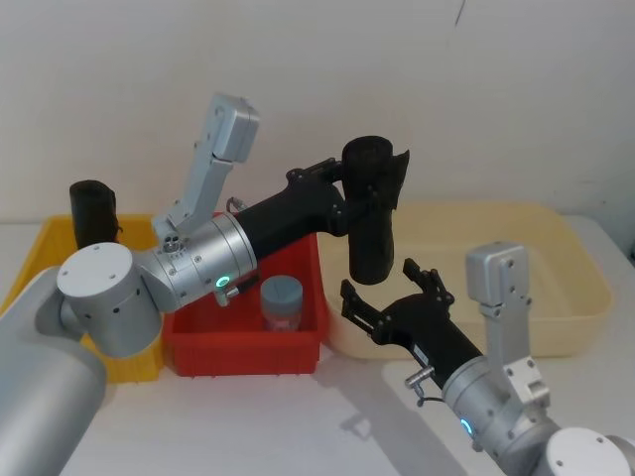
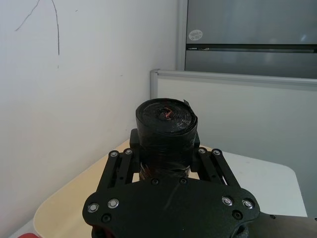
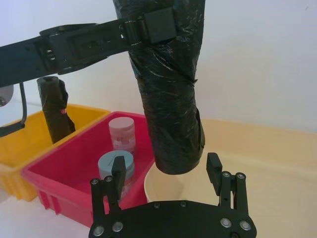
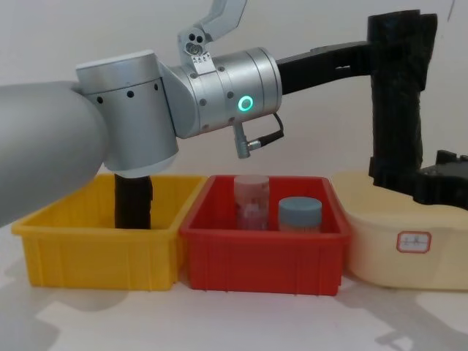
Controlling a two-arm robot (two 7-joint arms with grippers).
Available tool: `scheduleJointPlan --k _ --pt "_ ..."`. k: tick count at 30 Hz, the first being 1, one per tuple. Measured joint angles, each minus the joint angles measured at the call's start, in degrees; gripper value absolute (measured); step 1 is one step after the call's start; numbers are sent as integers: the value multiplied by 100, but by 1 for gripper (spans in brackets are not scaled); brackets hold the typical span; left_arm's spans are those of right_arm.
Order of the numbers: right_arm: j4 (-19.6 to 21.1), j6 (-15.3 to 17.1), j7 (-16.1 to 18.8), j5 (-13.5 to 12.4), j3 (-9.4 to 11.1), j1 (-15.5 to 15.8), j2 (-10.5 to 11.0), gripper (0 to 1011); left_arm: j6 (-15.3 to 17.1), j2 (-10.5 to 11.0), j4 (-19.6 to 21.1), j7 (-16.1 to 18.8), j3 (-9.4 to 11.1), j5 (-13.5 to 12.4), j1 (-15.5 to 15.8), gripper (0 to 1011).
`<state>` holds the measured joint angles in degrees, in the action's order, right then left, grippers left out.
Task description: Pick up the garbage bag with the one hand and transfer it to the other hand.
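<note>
Left pincer [image 1: 369,184] tight around garbage bag [image 1: 370,248]

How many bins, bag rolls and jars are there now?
Plastic bins: 3 (yellow bin, red bin, cream tub).
Black crinkly bag rolls: 2 (garbage bag held in the left gripper above the open right gripper; spare roll in the yellow bin).
Jars, red bin: 2 (grey-lidded jar, pinkish jar).
Total: 7.

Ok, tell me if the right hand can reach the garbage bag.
Probably yes: the left hand holds the garbage bag up near its top, and its free lower end hangs just at the open right hand.
</note>
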<state>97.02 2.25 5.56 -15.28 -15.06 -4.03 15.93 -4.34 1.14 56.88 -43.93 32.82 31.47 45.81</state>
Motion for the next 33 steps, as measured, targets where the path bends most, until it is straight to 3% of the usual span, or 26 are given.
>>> scheduleJointPlan --k 22,33 --pt "-627 -140 -129 297 -18 -569 -352 1004 -1 1 0 -1 1 1 -3 504" --pt "-703 -3 -149 450 -74 -730 -451 984 -1 1 0 -1 0 1 -3 504"
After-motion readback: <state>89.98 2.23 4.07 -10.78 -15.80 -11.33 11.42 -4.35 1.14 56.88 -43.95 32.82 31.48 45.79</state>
